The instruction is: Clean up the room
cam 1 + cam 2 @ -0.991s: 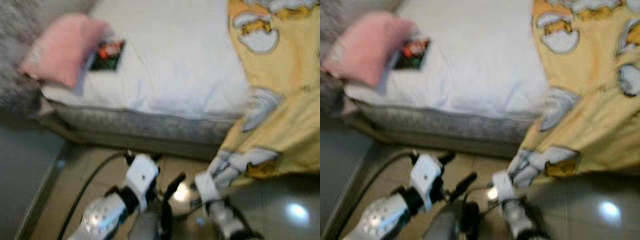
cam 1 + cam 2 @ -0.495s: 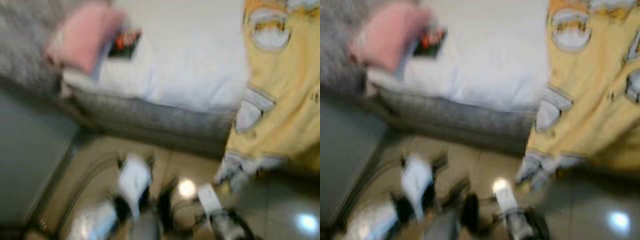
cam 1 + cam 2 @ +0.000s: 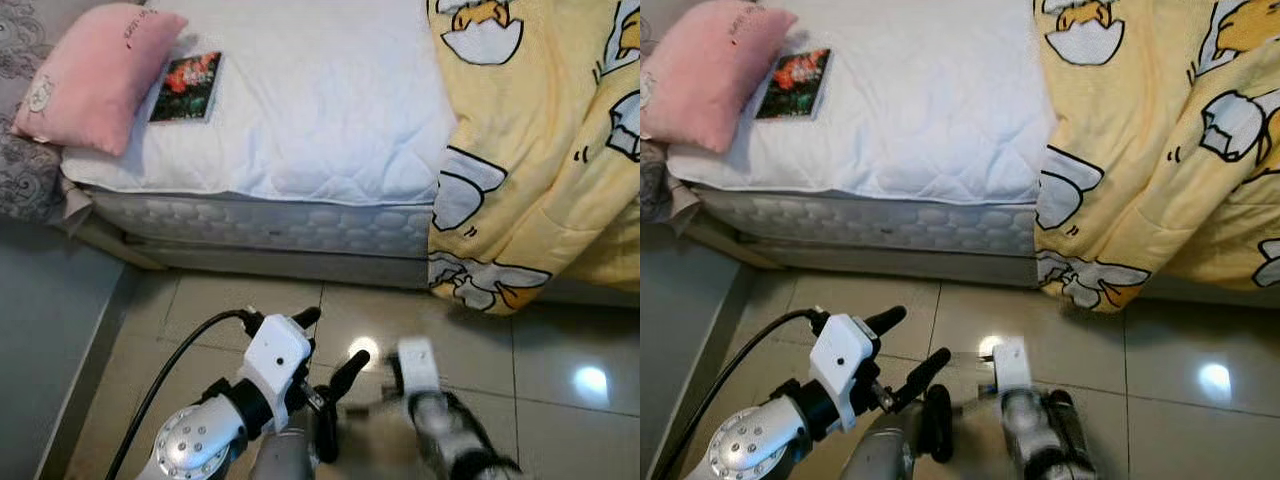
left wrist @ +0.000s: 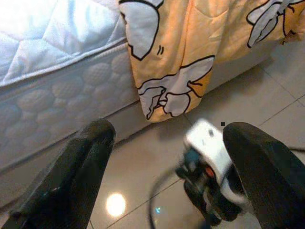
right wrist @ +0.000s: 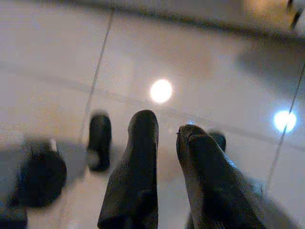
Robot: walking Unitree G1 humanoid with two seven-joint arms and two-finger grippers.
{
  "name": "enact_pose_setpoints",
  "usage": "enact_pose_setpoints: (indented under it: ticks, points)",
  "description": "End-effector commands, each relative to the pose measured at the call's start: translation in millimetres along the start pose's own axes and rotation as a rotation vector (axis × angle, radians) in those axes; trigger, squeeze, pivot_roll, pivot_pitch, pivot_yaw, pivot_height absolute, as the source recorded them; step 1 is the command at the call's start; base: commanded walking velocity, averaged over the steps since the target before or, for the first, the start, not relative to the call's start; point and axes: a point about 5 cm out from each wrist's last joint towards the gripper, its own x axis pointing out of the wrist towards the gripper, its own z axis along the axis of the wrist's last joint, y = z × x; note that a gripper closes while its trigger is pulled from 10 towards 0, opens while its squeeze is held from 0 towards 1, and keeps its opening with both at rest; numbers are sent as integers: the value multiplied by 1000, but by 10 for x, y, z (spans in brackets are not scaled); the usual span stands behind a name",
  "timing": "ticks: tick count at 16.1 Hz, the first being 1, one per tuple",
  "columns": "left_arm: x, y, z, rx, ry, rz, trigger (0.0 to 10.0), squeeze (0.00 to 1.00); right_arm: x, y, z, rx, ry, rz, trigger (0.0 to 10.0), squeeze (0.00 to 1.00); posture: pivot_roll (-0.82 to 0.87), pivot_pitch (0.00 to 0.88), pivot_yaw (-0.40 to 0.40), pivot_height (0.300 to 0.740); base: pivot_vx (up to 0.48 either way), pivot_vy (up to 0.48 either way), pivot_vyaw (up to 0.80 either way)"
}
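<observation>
Robot's just backed off a touch, so more of the floor shows now and the view's gone sharp. Pink pillow (image 3: pixel 95 75) and book (image 3: pixel 187 87) sit at the far left, yellow blanket (image 3: pixel 540 150) droops off the right side to the floor. Left end effector (image 3: pixel 328 345) spread wide, empty; right end effector (image 5: pixel 164 167) nearly closed, holding nothing. Looks like it's still lining up.

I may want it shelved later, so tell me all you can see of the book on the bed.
The book is thin and rectangular, with a dark glossy-looking cover bearing red and green imagery too small to read. It lies flat and closed on the white quilted mattress, near its head end, right beside the pink pillow, whether touching it or not I cannot tell.
</observation>
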Motion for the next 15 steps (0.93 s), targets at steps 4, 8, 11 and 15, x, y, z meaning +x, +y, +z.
enact_pose_setpoints:
  ticks: [4,8,11,15]
  points:
    - [96,94,-92,-4,-7,63,10000,0,1,119,425,90,-265,60,10000,1000,37,231,198,740,0,0,0]
    - [331,367,-99,-68,-83,279,10000,0,-241,-254,852,-22,-629,7,10000,1000,-65,71,108,740,0,0,0]
    - [459,594,-76,-92,-147,401,10000,0,-460,-594,1119,-45,-781,-117,10000,1000,-115,0,79,740,0,0,0]
    - [422,1004,340,6,-376,628,10000,0,-734,-928,1614,21,-961,-243,10000,1000,-138,0,94,740,0,0,0]
